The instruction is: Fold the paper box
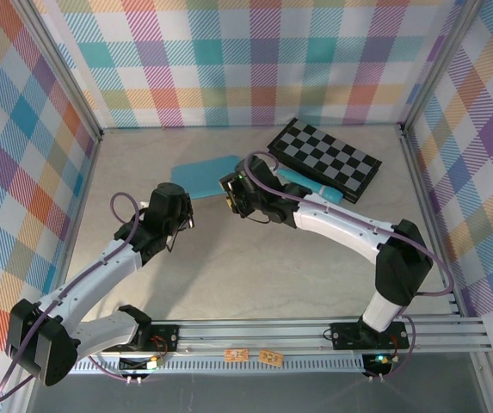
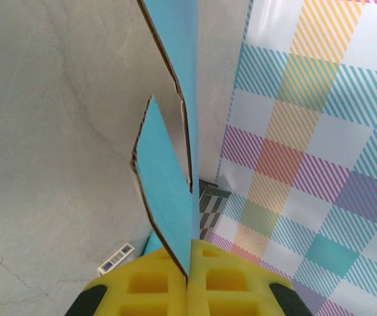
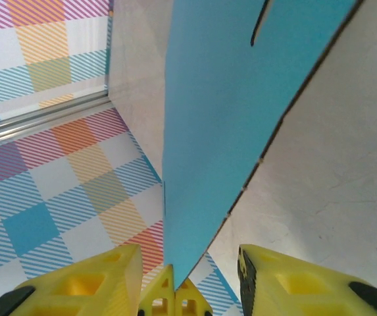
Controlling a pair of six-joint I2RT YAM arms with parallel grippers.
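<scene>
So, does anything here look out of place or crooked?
Nothing looks spilled or torn. The checkerboard lies at a slant, far right, with a slim teal tube along its near side. The paper box is pinched at its edge by the left pincer.

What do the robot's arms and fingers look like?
The left arm and right arm are white with chunky black joints; a thin purple cable loops along each. Their fingers are bright yellow blocks with square holes.

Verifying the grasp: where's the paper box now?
Top view: the paper box is centre-back, just left of the checkerboard, its near edge pinched in the left gripper.
</scene>
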